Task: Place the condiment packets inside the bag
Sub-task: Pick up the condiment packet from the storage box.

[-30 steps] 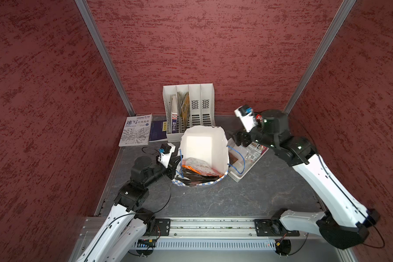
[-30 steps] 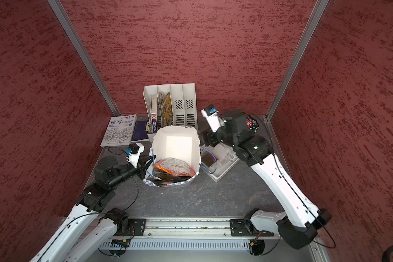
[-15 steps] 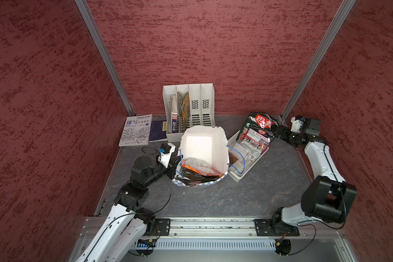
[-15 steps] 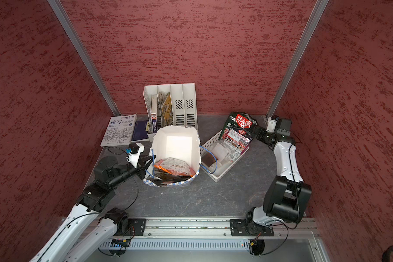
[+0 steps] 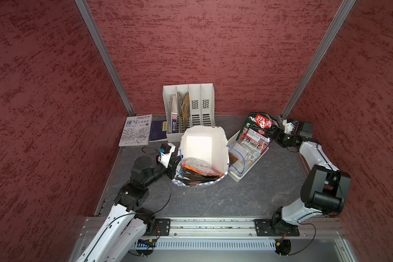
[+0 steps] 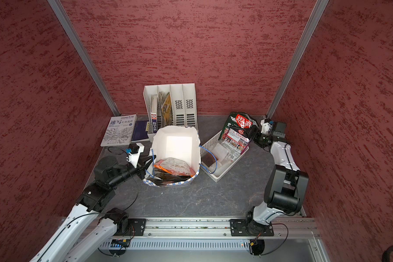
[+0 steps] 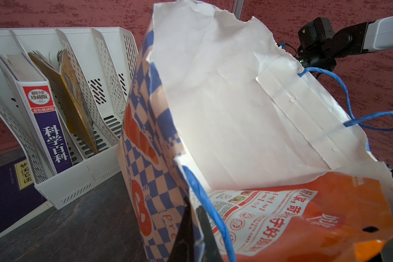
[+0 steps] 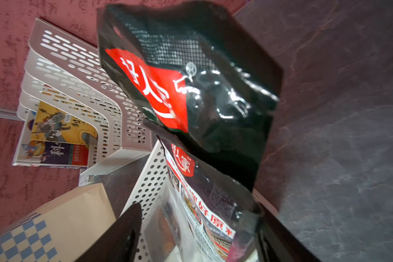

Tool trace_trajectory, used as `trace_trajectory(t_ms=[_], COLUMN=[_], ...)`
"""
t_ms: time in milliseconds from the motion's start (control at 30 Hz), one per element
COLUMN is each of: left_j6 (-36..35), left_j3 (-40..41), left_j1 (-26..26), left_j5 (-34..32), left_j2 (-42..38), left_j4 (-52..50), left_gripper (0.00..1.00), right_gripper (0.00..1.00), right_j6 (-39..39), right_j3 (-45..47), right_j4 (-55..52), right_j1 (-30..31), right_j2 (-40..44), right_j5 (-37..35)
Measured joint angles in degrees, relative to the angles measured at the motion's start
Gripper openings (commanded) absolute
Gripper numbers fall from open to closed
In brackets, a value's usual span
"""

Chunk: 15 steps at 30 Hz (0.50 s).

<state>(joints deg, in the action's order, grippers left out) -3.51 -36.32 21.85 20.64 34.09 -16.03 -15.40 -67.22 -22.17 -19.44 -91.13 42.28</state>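
**Kid:** What is on the left?

**Robot:** A book [image 5: 136, 130] lies flat by the rack [image 5: 205, 104]. Then my left gripper [image 5: 176, 162] is pressed together on the left edge of the bag [image 5: 202, 145].

**Kid:** Are any packets in it?

**Robot:** An orange packet [image 5: 196, 166] lies inside, on top of a dark packet [image 5: 192, 178].

**Kid:** And on the right?

**Robot:** A basket [image 5: 236, 175] sits just beside the bag. A black packet [image 5: 262, 122] stands up at its far end, and a white packet [image 5: 255, 139] lies over the basket. My right gripper [image 8: 195, 213] is spread wide around their edge. It does not grip them yet.
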Motion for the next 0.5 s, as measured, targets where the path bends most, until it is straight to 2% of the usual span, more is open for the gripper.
trace_trajectory(t_ms=[300,500], left_j6=[0.0,0.0], left_j3=[-0.02,-0.02], left_j1=[-0.02,-0.02], left_j5=[0.0,0.0], left_j2=[0.07,0.04], left_j4=[0.04,0.04], left_gripper=[0.0,0.0], right_gripper=[0.75,0.74], right_j6=[-0.44,1.77], right_j3=[4.48,4.55], right_j4=[-0.92,-2.29], right_j1=[0.66,5.84], right_j2=[6.62,9.07], right_j5=[8.66,10.84])
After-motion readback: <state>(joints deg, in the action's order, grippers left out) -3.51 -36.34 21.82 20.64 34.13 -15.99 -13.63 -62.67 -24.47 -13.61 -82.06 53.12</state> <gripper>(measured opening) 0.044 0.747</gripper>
